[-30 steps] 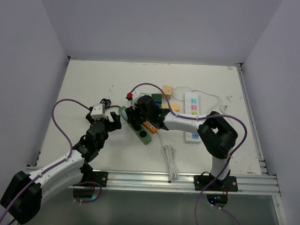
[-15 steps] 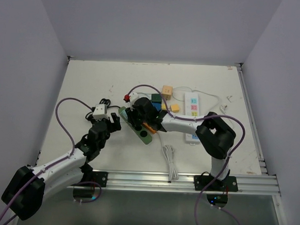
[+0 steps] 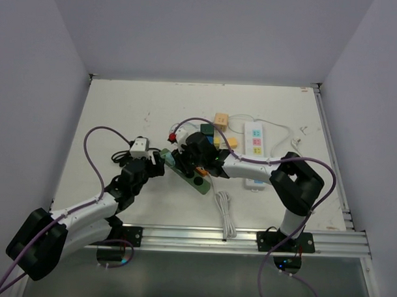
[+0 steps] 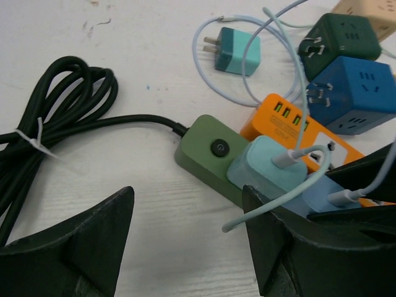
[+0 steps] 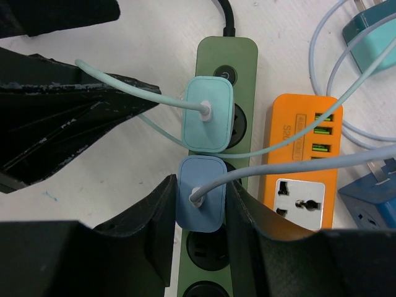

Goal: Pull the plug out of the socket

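Open table [image 3: 115,106] stretches toward the far-left corner and along the left edge. Round the green power strip [image 5: 226,57] it is cramped. The orange power strip [image 5: 301,185] lies just beside it on the right-edge side, and pale cables [image 5: 291,164] drape across both. The mint charger [image 5: 208,122] stands just beside the light blue charger [image 5: 207,213], whose two flanks the right gripper [image 5: 202,185] fills. The black coiled cord [image 4: 55,105] and the wide-spread left gripper [image 4: 185,260] crowd the left-edge side.

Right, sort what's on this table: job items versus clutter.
Job: green power strip, blue plug, teal plug, right end effector, left end effector.
Lying about: orange strip, blue cube adapter, dark green cube adapter, loose teal charger, white strip.
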